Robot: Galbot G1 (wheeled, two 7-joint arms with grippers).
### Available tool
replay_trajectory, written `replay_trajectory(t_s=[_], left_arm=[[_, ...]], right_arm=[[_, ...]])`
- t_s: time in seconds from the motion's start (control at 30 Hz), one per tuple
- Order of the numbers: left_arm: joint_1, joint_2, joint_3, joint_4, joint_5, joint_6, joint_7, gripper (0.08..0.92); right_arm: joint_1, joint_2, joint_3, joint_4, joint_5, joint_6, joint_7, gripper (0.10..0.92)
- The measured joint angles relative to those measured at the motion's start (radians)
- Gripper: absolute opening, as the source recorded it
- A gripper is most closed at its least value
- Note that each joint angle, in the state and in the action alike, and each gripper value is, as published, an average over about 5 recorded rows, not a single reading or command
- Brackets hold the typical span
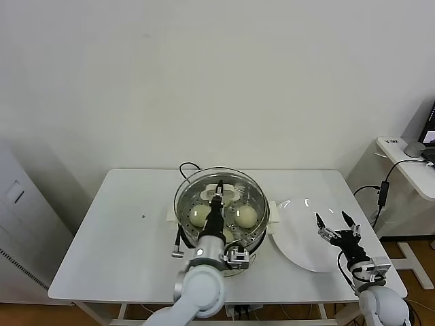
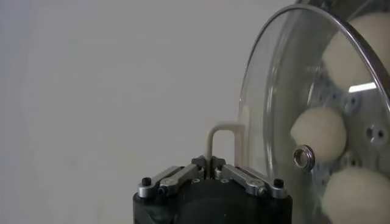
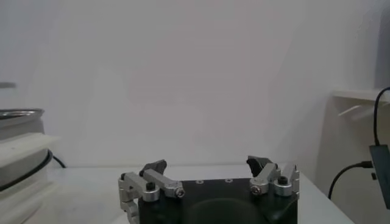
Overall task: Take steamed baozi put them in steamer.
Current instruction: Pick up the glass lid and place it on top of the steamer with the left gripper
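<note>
The steamer (image 1: 261, 229), a shiny steel pot on a white base, stands mid-table. Pale round baozi (image 1: 200, 216) (image 1: 246, 216) lie inside it on the perforated tray. A round glass lid (image 1: 253, 190) is held above the pot. My left gripper (image 1: 219, 198) is shut on the lid's white handle (image 1: 230, 189). In the left wrist view the gripper (image 2: 211, 163) pinches the thin handle (image 2: 222, 129), and three baozi (image 2: 318, 134) show through the glass lid (image 2: 274, 91). My right gripper (image 1: 336, 223) (image 3: 210, 164) hovers open and empty over the white plate (image 1: 299, 238).
The plate sits just right of the steamer and holds nothing. A black cord (image 1: 185, 167) runs from the steamer's back. The steamer's side (image 3: 21, 146) shows at the edge of the right wrist view. A side desk with cables (image 1: 384, 187) stands at the right.
</note>
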Motion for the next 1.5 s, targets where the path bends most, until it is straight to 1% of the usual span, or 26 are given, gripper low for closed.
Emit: replay_trajectory(t_s=[0.2, 0.37, 1.33, 1.43, 1.5], left_arm=[[-0.009, -0.025, 0.013, 0.039, 0.006, -0.003, -0.008, 0.111], [-0.008, -0.032, 0.015, 0.062, 0.01, -0.002, -0.01, 0.111], [0.027, -0.041, -0.01, 0.072, 0.0, -0.013, -0.028, 0.111], [0.035, -0.039, -0.015, 0.073, -0.002, -0.016, -0.037, 0.132], [0.041, -0.035, -0.018, 0.071, -0.011, -0.02, -0.045, 0.175]], right_arm=[[-0.002, 0.002, 0.003, -0.003, 0.0, 0.002, -0.006, 0.823], [-0.003, 0.0, 0.009, -0.003, 0.001, 0.004, -0.011, 0.823], [-0.004, -0.002, 0.032, -0.017, 0.005, 0.008, -0.02, 0.823], [-0.005, -0.003, 0.037, -0.017, 0.008, 0.008, -0.021, 0.823], [-0.005, -0.003, 0.039, -0.017, 0.009, 0.008, -0.022, 0.823]])
